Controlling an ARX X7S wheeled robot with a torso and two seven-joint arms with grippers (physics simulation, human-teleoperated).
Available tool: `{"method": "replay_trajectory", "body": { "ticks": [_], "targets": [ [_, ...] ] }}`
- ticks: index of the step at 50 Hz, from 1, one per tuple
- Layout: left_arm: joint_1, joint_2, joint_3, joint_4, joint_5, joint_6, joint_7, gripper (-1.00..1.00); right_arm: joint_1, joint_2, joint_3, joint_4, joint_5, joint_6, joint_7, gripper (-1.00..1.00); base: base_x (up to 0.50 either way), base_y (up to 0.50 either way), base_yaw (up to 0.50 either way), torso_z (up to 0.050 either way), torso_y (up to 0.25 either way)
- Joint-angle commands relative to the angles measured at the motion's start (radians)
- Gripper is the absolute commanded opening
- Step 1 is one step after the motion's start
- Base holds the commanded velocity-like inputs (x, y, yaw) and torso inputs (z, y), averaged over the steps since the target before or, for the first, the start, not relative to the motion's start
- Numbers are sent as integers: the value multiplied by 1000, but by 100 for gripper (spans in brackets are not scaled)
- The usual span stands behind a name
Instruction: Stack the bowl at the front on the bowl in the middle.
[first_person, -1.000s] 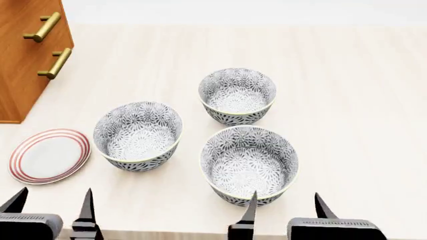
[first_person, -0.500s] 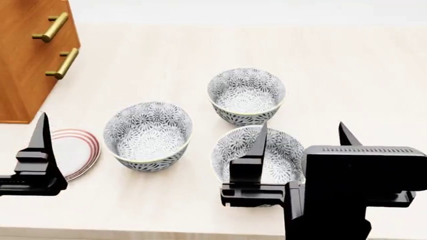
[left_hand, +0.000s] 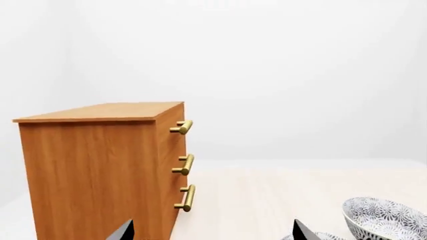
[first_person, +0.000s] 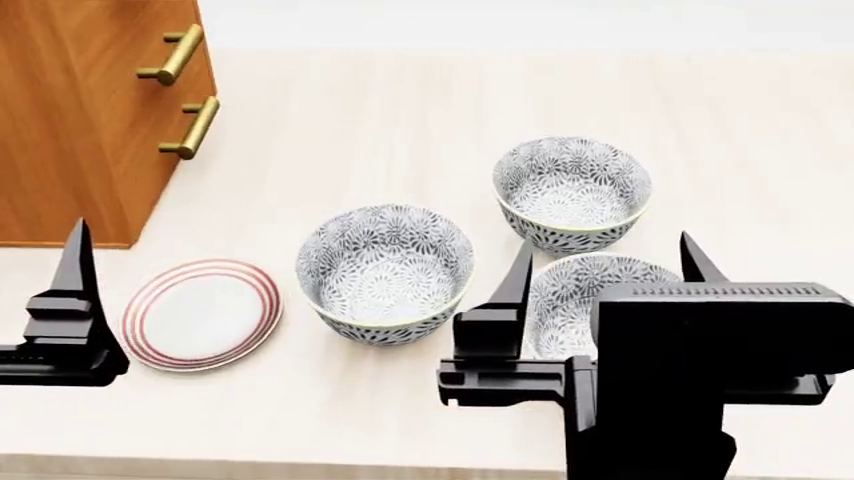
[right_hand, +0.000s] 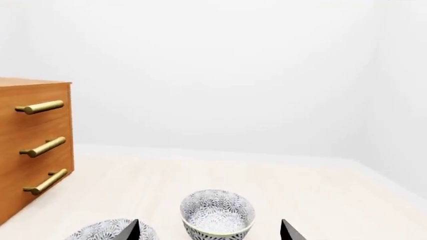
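Three alike floral bowls stand on the pale table (first_person: 400, 110). The bowl at the front (first_person: 567, 300) is nearest me and half hidden behind my right gripper (first_person: 603, 262). That gripper hangs open above it, one finger on each side. The bowl in the middle (first_person: 384, 268) stands to its left, also showing in the right wrist view (right_hand: 100, 231). My left gripper (left_hand: 212, 232) is open and empty. Only one of its fingers (first_person: 74, 275) shows in the head view, left of the plate. The front bowl is out of both wrist views.
A third floral bowl (first_person: 571, 192) (right_hand: 217, 214) stands at the back right. A white plate with red rings (first_person: 200, 315) lies at the front left. A wooden drawer cabinet (first_person: 80, 120) (left_hand: 93, 170) with brass handles stands at the back left.
Both grippers rose from the bottom edge up into the head view. The view then swung left, so the bowls, plate and cabinet now sit further right in the frame.
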Motion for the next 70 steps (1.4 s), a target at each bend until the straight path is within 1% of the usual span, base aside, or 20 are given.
{"method": "replay_trajectory", "body": {
  "ticks": [1,31,34,39,44,46,48,50,52,53,54,55,56,57,59,62,64,68,69,70],
  "targets": [
    [1,-5,6,-4,-6,7,-5,100,2,5,-7,11,9,-1,4,100,500,0,0,0,0],
    [4,-14,5,-8,-26,14,-19,100,11,16,-22,6,30,10,24,100,500,0,0,0,0],
    [4,-14,5,-8,-29,15,-20,100,24,-17,29,13,66,59,13,100,497,0,0,0,5],
    [6,-15,6,-11,-31,18,-22,100,45,-15,31,37,37,72,55,100,0,0,0,0,0],
    [9,-16,10,-16,-32,25,-25,100,43,-7,20,33,41,65,55,100,0,0,0,0,0],
    [10,-17,11,-16,-32,27,-26,100,53,-14,23,37,30,84,79,100,0,0,0,0,0],
    [7,-18,7,-15,-36,22,-27,100,95,-23,62,18,54,149,68,100,0,0,0,0,0],
    [6,-19,8,-16,-36,23,-28,100,135,-29,87,-10,70,222,68,100,0,0,0,0,0],
    [7,-19,7,-13,-38,21,-30,100,208,-47,149,-47,99,343,51,100,0,0,0,0,0],
    [8,-19,5,-14,-40,21,-30,100,252,-44,209,-31,169,390,92,100,0,0,0,0,0],
    [8,-19,5,-15,-40,21,-31,100,271,-19,245,-4,288,390,178,100,0,0,0,0,0],
    [8,-20,4,-14,-41,20,-32,100,301,26,278,32,438,390,288,100,0,0,0,0,0],
    [8,-19,4,-14,-42,20,-33,100,346,60,346,100,588,390,438,100,0,0,0,0,0],
    [8,-19,4,-15,-42,21,-34,100,380,101,365,160,738,389,588,100,0,0,0,0,0],
    [6,-18,5,-16,-43,19,-36,100,449,165,353,264,1005,388,723,100,0,0,0,0,0],
    [5,-17,6,-13,-46,16,-39,100,552,215,349,395,1127,383,846,100,0,0,0,0,0],
    [6,-18,5,-13,-48,16,-40,100,586,233,348,449,1205,378,928,100,0,0,0,0,0],
    [6,-19,-1,-6,-54,9,-43,100,713,297,284,597,1326,375,1061,100,0,0,0,0,0],
    [6,-18,2,-7,-54,9,-44,100,765,303,256,672,1345,373,1091,100,0,0,0,0,0],
    [6,-19,3,-7,-54,10,-45,100,768,304,251,679,1349,363,1086,100,0,0,0,0,0]
  ]
}}
